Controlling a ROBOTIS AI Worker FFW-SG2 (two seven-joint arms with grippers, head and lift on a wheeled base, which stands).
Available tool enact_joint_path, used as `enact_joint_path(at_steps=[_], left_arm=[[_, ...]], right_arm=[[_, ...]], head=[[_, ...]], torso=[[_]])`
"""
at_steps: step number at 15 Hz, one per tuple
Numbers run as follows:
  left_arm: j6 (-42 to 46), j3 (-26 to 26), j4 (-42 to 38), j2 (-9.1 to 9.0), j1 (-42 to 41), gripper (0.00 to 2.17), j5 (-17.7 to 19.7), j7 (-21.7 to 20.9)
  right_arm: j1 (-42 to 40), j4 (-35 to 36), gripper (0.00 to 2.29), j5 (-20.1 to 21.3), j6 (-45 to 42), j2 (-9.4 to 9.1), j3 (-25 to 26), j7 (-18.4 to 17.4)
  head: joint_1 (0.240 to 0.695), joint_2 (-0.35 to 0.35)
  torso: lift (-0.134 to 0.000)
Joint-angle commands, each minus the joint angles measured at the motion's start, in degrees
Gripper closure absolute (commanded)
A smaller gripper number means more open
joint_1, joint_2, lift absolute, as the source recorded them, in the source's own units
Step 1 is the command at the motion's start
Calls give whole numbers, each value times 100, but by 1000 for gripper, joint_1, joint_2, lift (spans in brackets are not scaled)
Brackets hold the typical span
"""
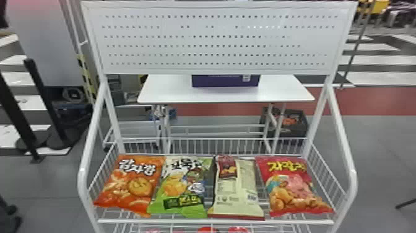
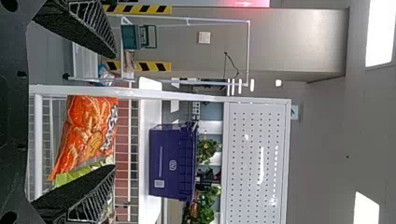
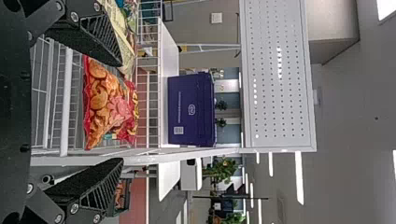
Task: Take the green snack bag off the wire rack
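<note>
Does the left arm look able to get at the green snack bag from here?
Probably yes: the left gripper is open and the green snack bag lies largely uncovered, though the orange bag close beside it may leave little finger room.

The black fingers of the right gripper [image 3: 121,112] are spread well apart. A red snack bag [image 3: 109,105] is held by the wire rack [image 3: 65,102], and a cream-coloured bag [image 3: 120,39] beside it is partly hidden by one finger. Behind, a purple box [image 3: 191,109] is supported by a white table [image 3: 169,46].
</note>
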State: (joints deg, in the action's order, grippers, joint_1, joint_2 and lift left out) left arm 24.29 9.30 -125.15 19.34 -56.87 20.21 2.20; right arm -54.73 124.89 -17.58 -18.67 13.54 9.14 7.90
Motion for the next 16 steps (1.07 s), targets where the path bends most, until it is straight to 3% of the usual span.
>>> enact_joint_path(at_steps=[1, 10, 13, 16], left_arm=[[0, 2, -1, -10, -8, 39, 0, 0], [0, -51, -98, -27, -26, 39, -35, 0], [-53, -341, -124, -36, 132, 39, -334, 53], [-984, -1053, -106, -45, 818, 39, -782, 193]], right_arm=[[-2, 0, 174, 0, 0, 9, 0, 1], [-11, 18, 174, 0, 0, 17, 0, 1], [-11, 9, 174, 9, 0, -9, -9, 1], [15, 0, 174, 61, -18, -35, -53, 1]], head=[[499, 0], [499, 0], [499, 0], [499, 0]], torso=[[0], [0], [0], [0]])
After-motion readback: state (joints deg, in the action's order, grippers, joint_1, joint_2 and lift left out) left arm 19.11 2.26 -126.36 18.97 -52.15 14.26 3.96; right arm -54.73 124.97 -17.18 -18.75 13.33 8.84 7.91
